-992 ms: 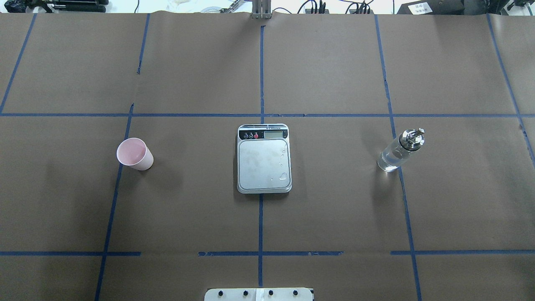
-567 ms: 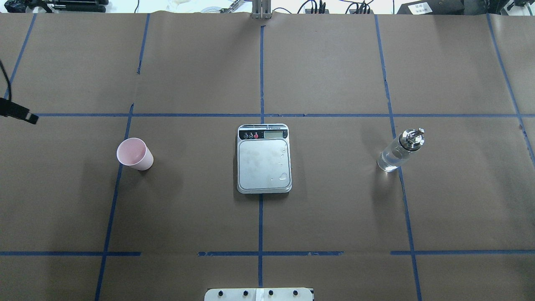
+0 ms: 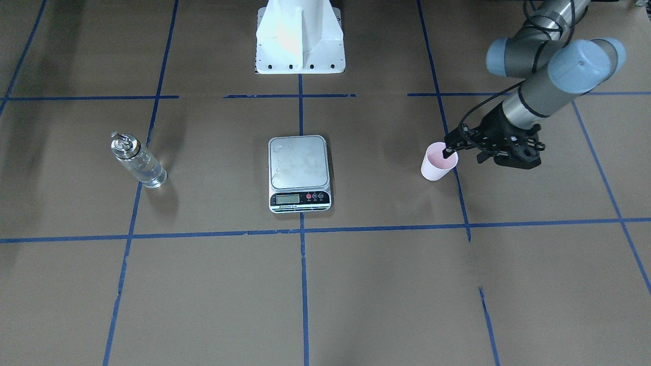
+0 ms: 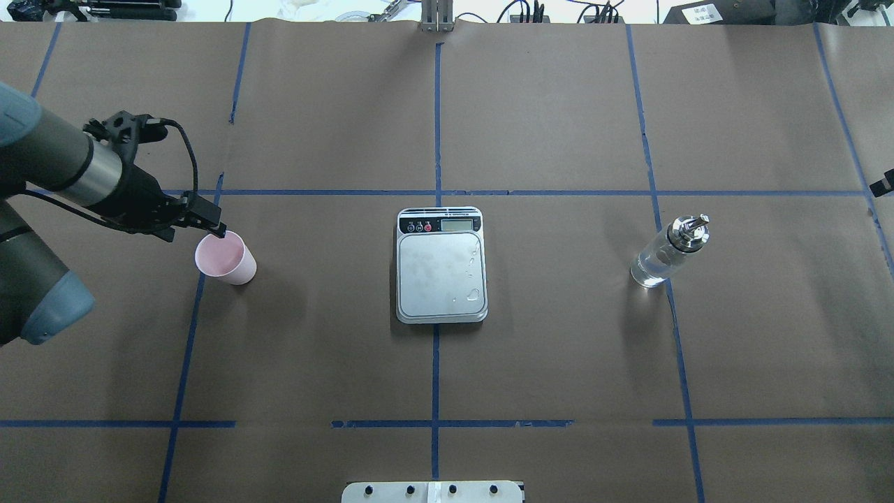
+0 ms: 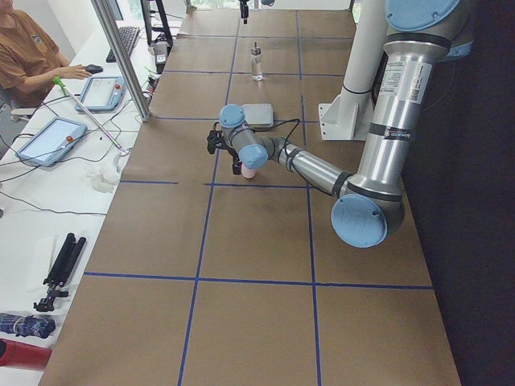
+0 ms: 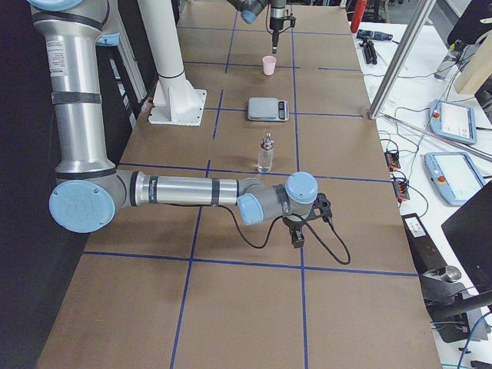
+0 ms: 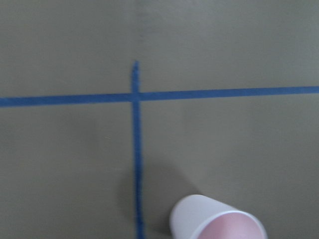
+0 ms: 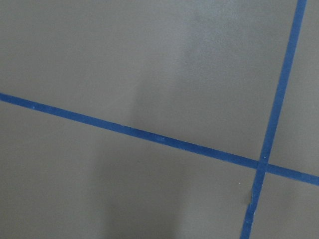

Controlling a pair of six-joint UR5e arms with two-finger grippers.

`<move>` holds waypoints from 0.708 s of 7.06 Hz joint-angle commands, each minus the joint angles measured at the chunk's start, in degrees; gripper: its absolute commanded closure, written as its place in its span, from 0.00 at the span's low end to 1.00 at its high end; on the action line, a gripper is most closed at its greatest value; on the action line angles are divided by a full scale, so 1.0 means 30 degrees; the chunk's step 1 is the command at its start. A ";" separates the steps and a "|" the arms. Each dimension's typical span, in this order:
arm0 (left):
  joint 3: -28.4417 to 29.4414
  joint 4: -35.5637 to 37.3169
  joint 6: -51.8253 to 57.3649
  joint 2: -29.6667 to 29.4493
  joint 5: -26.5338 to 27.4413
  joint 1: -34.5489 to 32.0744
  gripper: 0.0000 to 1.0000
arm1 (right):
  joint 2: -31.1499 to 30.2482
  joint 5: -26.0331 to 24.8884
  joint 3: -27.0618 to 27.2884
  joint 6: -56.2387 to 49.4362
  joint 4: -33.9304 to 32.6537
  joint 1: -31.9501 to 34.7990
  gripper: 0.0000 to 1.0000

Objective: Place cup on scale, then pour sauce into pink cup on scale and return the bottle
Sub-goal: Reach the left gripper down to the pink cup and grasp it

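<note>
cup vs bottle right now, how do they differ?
The cup is opaque pale pink; the bottle is clear glass. The cup is open-topped and looks empty; the bottle has a silver cap with a spout and holds clear liquid. The left gripper is at the cup's rim; no gripper touches the bottle. Shared: both stand upright on the table, off the scale, on opposite sides of it.

Pretty plain setup: the surface [image 4: 559, 126] is wrapped in brown paper, with blue tape lines [image 4: 436, 370] marking out a grid. A white bench [image 5: 88, 229] runs alongside it, holding touchscreen pendants [image 5: 48, 138] and a folded tripod [image 5: 60, 261]. A metal post [image 5: 122, 60] stands at its edge. A person in an orange shirt [image 5: 24, 56] sits there. The light is bright and even.
</note>
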 commanded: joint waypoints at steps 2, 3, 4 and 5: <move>-0.0053 0.0024 -0.0543 0.0337 0.0508 0.0759 0.04 | -0.0294 0.0003 -0.0033 0.0290 0.0406 -0.0191 0.00; -0.0053 -0.0034 -0.0513 0.0542 0.0537 0.0731 0.06 | -0.0323 -0.0026 -0.0033 0.0290 0.0407 -0.0191 0.00; -0.0082 -0.0034 -0.0513 0.0602 0.0566 0.0730 0.06 | -0.0294 -0.0026 -0.0062 0.0290 0.0407 -0.0191 0.00; -0.0053 -0.0005 -0.0542 0.0574 0.1002 0.0933 0.14 | -0.0323 0.0003 -0.0062 0.0290 0.0407 -0.0191 0.00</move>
